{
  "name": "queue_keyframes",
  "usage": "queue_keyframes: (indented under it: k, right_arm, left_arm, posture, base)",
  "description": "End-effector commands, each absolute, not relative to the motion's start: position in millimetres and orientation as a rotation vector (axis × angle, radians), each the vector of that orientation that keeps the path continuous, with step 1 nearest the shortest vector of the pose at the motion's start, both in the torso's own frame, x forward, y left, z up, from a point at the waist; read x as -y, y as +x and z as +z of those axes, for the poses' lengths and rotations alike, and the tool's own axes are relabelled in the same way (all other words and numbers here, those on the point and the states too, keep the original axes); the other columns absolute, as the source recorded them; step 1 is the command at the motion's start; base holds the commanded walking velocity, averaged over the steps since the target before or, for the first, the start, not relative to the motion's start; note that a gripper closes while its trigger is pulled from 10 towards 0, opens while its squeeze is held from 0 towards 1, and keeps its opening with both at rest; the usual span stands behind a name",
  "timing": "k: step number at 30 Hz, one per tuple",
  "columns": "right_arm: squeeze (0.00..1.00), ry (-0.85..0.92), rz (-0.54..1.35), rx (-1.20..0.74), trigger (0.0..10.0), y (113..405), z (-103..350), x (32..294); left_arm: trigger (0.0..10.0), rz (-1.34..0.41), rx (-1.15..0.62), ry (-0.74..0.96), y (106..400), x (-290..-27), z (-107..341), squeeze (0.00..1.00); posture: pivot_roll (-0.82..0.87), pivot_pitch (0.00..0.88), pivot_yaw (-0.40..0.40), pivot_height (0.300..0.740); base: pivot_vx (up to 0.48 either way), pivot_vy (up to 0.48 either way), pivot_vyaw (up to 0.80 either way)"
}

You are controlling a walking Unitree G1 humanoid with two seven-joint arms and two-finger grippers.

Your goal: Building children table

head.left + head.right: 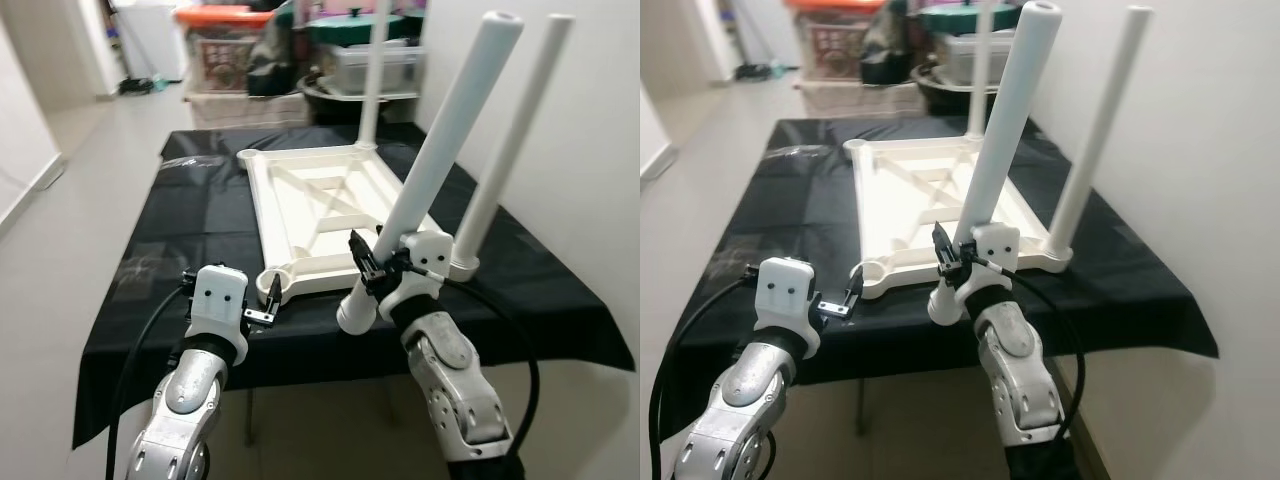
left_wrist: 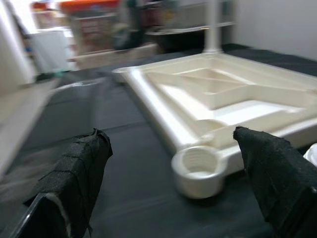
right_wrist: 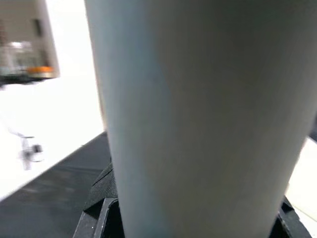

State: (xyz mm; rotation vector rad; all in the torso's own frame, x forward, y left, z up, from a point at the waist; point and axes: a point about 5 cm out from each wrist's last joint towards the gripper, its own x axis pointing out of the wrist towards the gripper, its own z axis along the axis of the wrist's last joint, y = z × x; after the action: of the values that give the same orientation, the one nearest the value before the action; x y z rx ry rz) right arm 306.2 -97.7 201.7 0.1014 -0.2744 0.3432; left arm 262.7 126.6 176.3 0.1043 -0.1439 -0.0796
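A cream table top [image 1: 300, 215] lies upside down on a black-covered table [image 1: 190, 230]. Two white legs stand in its right-hand sockets, one at the far corner [image 1: 372, 70] and one at the near corner [image 1: 512, 140]. My right gripper [image 1: 376, 264] is shut on a third white leg [image 1: 440, 150] near its lower end. That leg tilts up to the right, and its foot [image 1: 354, 316] hangs above the black cloth, near the table top's front edge. My left gripper [image 1: 268, 303] is open, just in front of the empty near-left socket [image 2: 199, 169], not touching it.
A white wall [image 1: 590, 150] runs close along the table's right side. Plastic storage boxes and bins [image 1: 240, 50] are stacked behind the table. Pale floor [image 1: 90, 170] stretches along the left. The black cloth hangs over the front edge [image 1: 320, 360].
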Motion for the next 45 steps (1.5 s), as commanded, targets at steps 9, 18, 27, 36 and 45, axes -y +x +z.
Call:
queue_keyframes:
  k: [9,18,27,36,45]
  right_arm:
    - [0.00,0.129,0.313,0.293,10.0,315.4,210.0,100.4]
    - [0.00,0.129,0.333,0.307,10.0,320.7,214.9,102.0]
    - [0.00,0.139,0.356,0.317,10.0,320.2,216.8,97.4]
    - [0.00,0.169,0.372,0.345,10.0,321.9,222.1,97.3]
    - [0.00,0.179,0.404,0.365,10.0,321.2,226.6,95.4]
  left_arm:
    - [10.0,-0.034,0.192,0.120,267.8,-132.6,183.4,0.00]
    - [10.0,-0.009,0.191,0.130,267.9,-137.9,183.0,0.00]
    - [10.0,-0.008,0.196,0.125,268.6,-138.0,184.2,0.00]
    - [10.0,0.009,0.199,0.113,269.2,-139.3,184.7,0.00]
    - [10.0,0.021,0.200,0.099,269.6,-140.0,185.2,0.00]
  posture:
    - [0.08,0.000,-0.055,0.740]
    - [0.08,0.000,-0.061,0.740]
    - [0.08,0.000,-0.061,0.740]
    - [0.08,0.000,-0.059,0.740]
    - [0.08,0.000,-0.064,0.740]
  base:
    - [0.000,0.000,0.17]
    - [0.266,0.000,0.00]
    - [0.276,0.000,0.00]
    - [0.247,0.000,0.00]
    - [0.000,0.000,0.00]
